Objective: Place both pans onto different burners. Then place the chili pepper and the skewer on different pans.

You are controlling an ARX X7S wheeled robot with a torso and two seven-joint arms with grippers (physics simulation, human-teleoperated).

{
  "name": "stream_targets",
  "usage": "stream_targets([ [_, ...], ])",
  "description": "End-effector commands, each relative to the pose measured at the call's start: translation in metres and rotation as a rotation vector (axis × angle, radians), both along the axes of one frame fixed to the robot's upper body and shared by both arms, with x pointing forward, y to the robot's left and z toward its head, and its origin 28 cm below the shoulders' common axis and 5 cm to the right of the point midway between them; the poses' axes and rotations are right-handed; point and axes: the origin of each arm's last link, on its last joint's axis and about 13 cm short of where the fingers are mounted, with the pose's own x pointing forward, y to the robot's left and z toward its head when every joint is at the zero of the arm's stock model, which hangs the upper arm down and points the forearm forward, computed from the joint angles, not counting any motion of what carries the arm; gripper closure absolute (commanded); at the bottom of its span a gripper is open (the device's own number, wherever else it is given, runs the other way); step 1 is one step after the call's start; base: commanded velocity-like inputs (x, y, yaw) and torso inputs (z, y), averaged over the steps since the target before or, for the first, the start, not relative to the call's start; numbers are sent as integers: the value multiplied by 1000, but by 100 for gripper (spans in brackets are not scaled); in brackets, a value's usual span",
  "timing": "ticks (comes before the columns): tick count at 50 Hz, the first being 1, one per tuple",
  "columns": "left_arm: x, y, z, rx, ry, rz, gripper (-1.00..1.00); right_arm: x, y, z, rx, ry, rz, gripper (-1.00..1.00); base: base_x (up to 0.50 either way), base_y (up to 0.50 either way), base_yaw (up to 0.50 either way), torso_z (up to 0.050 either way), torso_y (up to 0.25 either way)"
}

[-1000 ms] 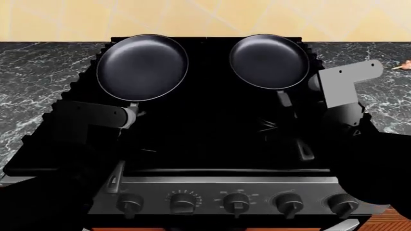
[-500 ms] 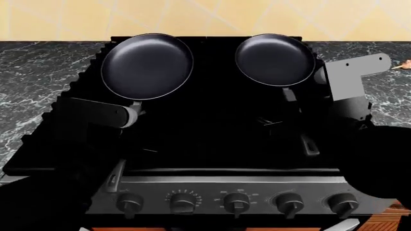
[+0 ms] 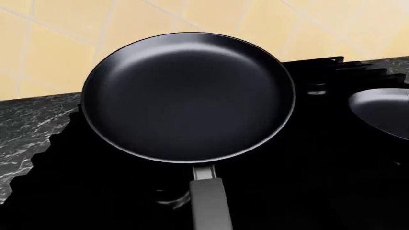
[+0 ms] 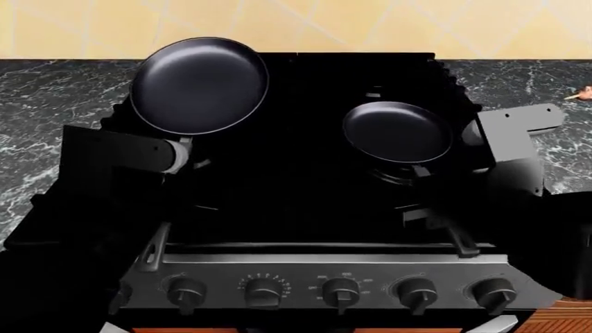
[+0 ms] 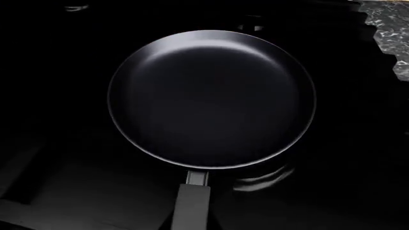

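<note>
Spanning the counter, the stove [image 4: 315, 208] lies beneath both pans: left pan [image 4: 199, 84] over the rear-left burner, right pan [image 4: 398, 132] mid-right. Rigid, handle-heavy; hold at the handle [image 3: 210, 203]. Both grippers are closed on the handles. The skewer [image 4: 581, 93] lies far right.

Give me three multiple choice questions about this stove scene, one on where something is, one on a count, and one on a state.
1. Where does the left pan sit in the head view?
A. over the stove's far left part
B. on the floor
C. over the knobs

2. How many pans show in the head view?
A. one
B. two
C. four

3. What is inside the right pan?
A. a red pepper
B. a meat skewer
C. nothing

Answers: 1 A, it shows at the far left of the stove, beside the marble counter. 2 B, only those two appear. 3 C, the right wrist view shows a bare grey inside.
</note>
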Motion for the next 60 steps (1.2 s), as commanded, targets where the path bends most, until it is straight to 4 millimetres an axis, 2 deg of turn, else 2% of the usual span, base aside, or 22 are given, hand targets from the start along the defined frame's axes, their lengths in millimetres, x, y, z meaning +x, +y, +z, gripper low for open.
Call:
stream_targets([
  [1, 1, -1, 7, -6, -44, 99, 100, -9, -6, -5, 21, 38, -13, 100, 0, 0, 0, 0, 0],
  [12, 0, -3, 7, -7, -43, 93, 100, -2, -13, -22, -23, 74, -83, 100, -1, 0, -1, 1, 2],
  [21, 1, -2, 6, -11, -43, 91, 100, -3, -15, -23, -39, 74, -98, 100, 0, -2, -2, 0, 0],
  [22, 0, -2, 6, -11, -43, 91, 100, -3, -15, -23, -40, 72, -99, -100, 0, 0, -3, 0, 0],
  [29, 0, -2, 7, -12, -43, 87, 100, -7, -14, -11, -46, 35, -106, -100, 0, 0, 0, 0, 0],
  [46, -5, -1, 12, -14, -55, 90, 100, -41, -4, 58, -11, -179, -48, -100, 0, 0, 0, 1, 1],
  [53, -6, -2, 14, -12, -58, 91, 100, -56, -3, 73, 16, -251, -37, -100, 0, 0, 0, 0, 3],
  [60, -7, -3, 16, -8, -53, 92, 100, -65, -4, 77, 41, -290, -34, -100, 0, 0, 0, 1, 1],
])
